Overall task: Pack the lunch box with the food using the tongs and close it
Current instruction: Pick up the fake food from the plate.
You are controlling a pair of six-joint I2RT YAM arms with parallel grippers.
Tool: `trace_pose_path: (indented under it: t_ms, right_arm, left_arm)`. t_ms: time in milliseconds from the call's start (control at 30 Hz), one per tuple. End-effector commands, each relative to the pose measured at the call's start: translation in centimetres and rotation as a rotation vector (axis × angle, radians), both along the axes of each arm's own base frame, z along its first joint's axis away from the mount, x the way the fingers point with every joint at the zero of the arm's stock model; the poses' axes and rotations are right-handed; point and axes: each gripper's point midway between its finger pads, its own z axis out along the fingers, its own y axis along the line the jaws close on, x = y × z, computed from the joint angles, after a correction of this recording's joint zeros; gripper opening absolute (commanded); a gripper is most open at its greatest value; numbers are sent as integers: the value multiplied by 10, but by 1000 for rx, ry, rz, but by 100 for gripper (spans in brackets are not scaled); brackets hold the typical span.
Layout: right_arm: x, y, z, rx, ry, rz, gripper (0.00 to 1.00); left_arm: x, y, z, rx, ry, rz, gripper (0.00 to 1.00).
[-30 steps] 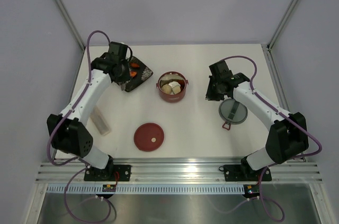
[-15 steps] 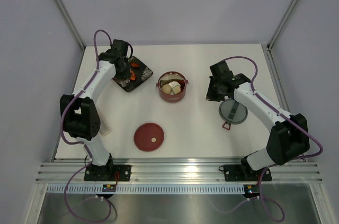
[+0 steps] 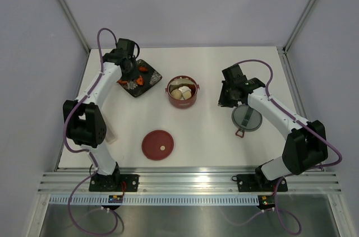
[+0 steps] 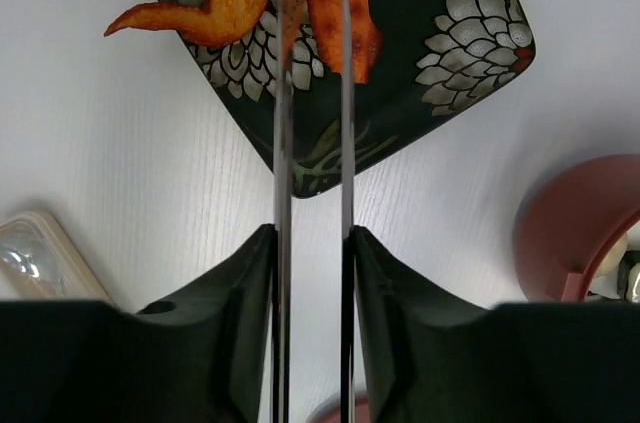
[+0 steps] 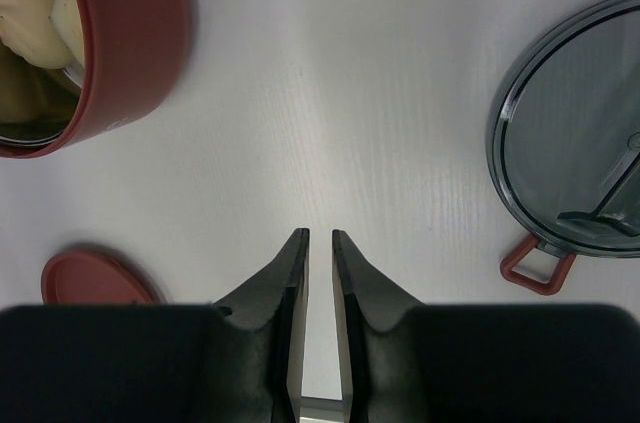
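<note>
Left tool (image 4: 312, 235) clamps the tongs (image 4: 347, 143), tips over an orange food piece (image 4: 362, 31).

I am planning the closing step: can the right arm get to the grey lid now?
Probably yes: the right gripper holds nothing, and the grey lid lies close beside it on the table with nothing between.

You are getting an open lane across the bare table (image 3: 213, 63) in the upper middle of the frame, above the lunch box (image 3: 183, 104), which is blocking the centre between the black tray (image 3: 148, 84) and the right arm (image 3: 269, 107). The red lid (image 3: 157, 144) and grey lid (image 3: 247, 117) are occupying the lower middle and right.
</note>
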Motion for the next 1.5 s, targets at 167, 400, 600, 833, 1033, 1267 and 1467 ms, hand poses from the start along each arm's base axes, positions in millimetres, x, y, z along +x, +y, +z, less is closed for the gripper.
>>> trace_pose_path:
  t_ms: [167, 400, 600, 833, 1033, 1267, 1467]
  right_arm:
    - [8, 5, 13, 7, -48, 9, 22]
    - [8, 4, 12, 4, -46, 8, 22]
    - [7, 3, 13, 1, -49, 4, 22]
    - [6, 2, 12, -1, -47, 1, 22]
    - [7, 3, 12, 3, -47, 0, 22]
    - [6, 2, 11, -1, -45, -2, 23]
    - [5, 1, 9, -3, -41, -1, 22]
  left_arm:
    - [-1, -5, 15, -60, -73, 17, 48]
    - [-5, -9, 1, -85, -67, 39, 48]
    - [-3, -17, -11, -92, -58, 43, 48]
    - [-5, -18, -2, -78, -100, 62, 48]
    - [-3, -21, -1, -85, -100, 55, 49]
    - [-2, -23, -19, -68, -58, 64, 52]
    - [1, -23, -32, -56, -28, 65, 53]
